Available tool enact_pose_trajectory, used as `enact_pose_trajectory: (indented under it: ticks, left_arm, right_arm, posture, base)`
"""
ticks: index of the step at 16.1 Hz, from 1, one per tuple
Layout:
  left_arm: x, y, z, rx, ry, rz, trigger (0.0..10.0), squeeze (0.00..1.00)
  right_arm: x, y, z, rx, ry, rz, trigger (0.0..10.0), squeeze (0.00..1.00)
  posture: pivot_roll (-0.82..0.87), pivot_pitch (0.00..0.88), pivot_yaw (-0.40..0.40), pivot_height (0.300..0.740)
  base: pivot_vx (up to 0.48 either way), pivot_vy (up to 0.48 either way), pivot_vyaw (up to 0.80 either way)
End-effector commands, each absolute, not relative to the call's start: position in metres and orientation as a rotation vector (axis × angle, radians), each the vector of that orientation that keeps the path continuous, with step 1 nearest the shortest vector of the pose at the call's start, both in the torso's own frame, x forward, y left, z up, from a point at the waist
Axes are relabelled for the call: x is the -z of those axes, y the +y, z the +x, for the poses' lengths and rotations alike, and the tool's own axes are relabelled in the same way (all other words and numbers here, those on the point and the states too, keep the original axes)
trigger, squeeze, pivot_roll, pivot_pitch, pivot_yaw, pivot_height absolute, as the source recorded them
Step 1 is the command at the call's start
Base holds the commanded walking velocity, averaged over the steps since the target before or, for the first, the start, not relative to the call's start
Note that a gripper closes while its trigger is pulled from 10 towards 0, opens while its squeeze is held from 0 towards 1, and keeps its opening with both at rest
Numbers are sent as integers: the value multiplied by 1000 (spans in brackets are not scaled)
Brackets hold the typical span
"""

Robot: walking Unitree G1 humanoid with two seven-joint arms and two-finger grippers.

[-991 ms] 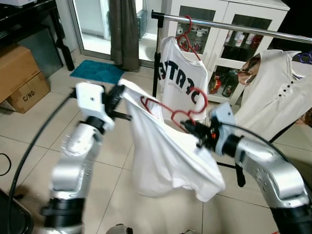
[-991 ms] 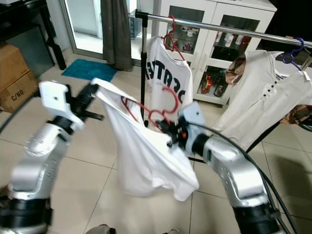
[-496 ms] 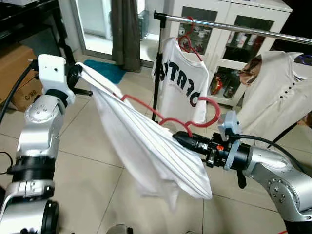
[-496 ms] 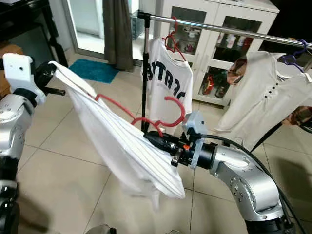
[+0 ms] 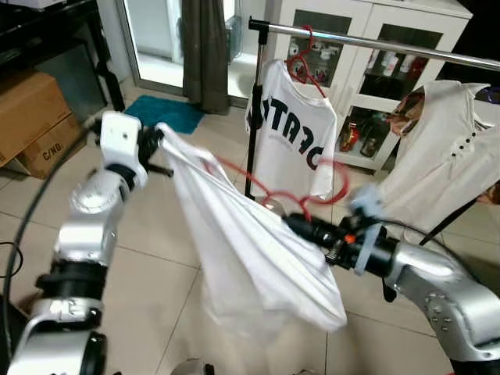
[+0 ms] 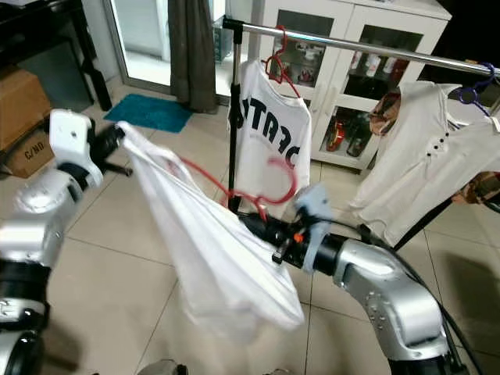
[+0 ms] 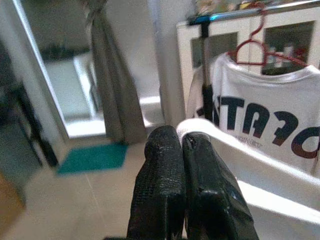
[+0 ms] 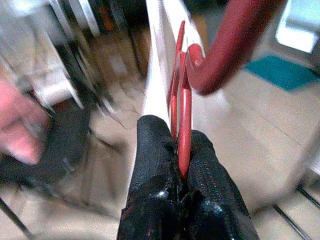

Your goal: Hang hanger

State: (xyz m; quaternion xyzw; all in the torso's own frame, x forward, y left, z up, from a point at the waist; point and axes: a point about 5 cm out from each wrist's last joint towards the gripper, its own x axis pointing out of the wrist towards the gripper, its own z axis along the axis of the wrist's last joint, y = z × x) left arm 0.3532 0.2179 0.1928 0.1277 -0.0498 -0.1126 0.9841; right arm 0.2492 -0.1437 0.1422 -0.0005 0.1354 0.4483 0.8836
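A white garment [image 5: 250,250] hangs on a red hanger [image 5: 332,191], stretched between my two arms in front of the metal clothes rail [image 5: 367,43]. My left gripper [image 5: 160,148] is shut on the garment's upper left corner; in its wrist view the black fingers [image 7: 182,195] pinch white cloth [image 7: 260,180]. My right gripper [image 5: 301,225] is shut on the red hanger just below its hook, and the right wrist view shows the fingertips [image 8: 170,165] clamped on the red wire [image 8: 184,135]. The hook [image 6: 285,176] curls upward, blurred, below the rail.
A white T-shirt with dark letters [image 5: 293,129] hangs on another red hanger [image 5: 301,62] on the rail. A cream shirt [image 5: 441,156] hangs further right. White glass-door cabinets [image 5: 367,78] stand behind. Cardboard boxes [image 5: 35,117], a grey curtain [image 5: 205,55] and a teal mat [image 5: 160,113] lie left.
My left arm has swung sideways with the garment corner, so the cloth now bunches instead of stretching out. The right gripper keeps its hold on the hanger, roughly in place.
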Motion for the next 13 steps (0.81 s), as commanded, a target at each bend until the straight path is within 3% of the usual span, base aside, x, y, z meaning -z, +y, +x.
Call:
enact_pose_trajectory:
  ticks: [1,3,6,10,13]
  left_arm:
    - [-219,215,355,271,-171,378,0,0]
    - [-221,211,356,330,-145,446,0,0]
    - [-209,215,361,337,-61,488,0,0]
    - [-178,263,363,110,90,412,0,0]
    - [-166,253,359,166,90,257,0,0]
  right_arm:
    - [-139,-149,255,-912,325,-175,0,0]
    - [-142,-147,256,-953,329,-233,0,0]
    - [-152,-140,243,-1108,281,-169,0,0]
    - [-172,-149,249,-1073,113,199,0,0]
    - [-177,-150,254,-1018,56,294,0,0]
  posture:
    - [-43,0,-28,710]
    - [-43,0,-28,710]
    - [-43,0,-36,710]
    - [-42,0,-33,710]
    - [-41,0,-30,710]
  base:
    - [0,0,0]
    - [0,0,0]
    - [0,0,0]
    - [0,0,0]
    - [0,0,0]
